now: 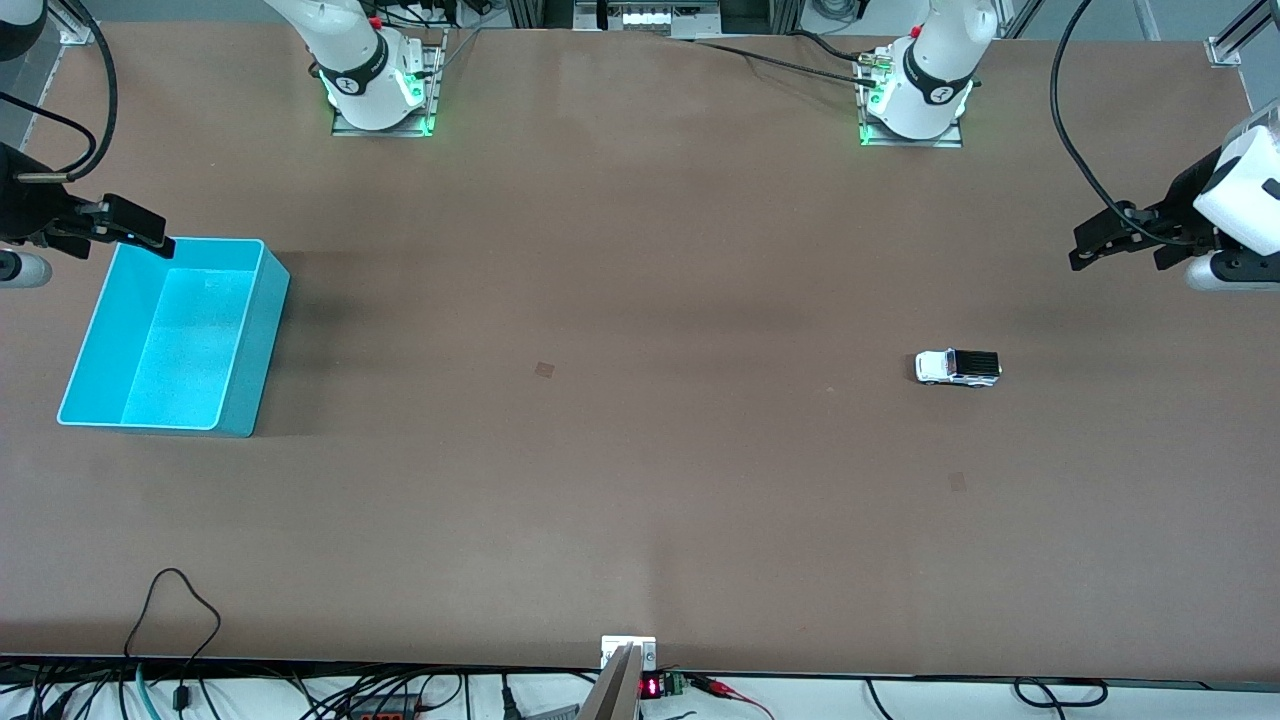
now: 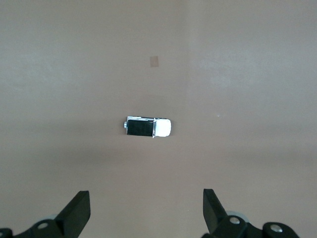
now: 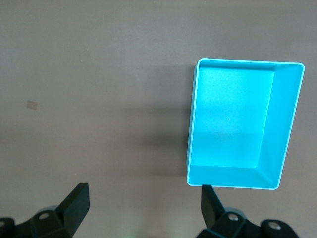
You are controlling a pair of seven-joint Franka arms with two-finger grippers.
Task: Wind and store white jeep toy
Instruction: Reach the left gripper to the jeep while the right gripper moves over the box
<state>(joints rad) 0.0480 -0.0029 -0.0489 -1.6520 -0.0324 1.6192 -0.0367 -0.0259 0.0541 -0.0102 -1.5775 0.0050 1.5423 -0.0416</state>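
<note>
The white jeep toy (image 1: 957,367), with its black roof panel, stands on the brown table toward the left arm's end; in the left wrist view the jeep toy (image 2: 147,127) lies well clear of the fingers. My left gripper (image 1: 1115,250) hangs open and empty over the table's edge at that end, and its own view shows the left gripper (image 2: 147,208) with jaws wide apart. The cyan bin (image 1: 250,340) sits empty at the right arm's end. My right gripper (image 1: 120,235) hovers open by the bin's corner, holding nothing. From the wrist, the right gripper (image 3: 143,203) stands beside the bin (image 3: 191,124).
Two small tape patches (image 1: 544,369) (image 1: 957,481) mark the tabletop. Both arm bases (image 1: 380,90) (image 1: 915,100) stand along the table's edge farthest from the front camera. Cables (image 1: 175,620) lie at the edge nearest it.
</note>
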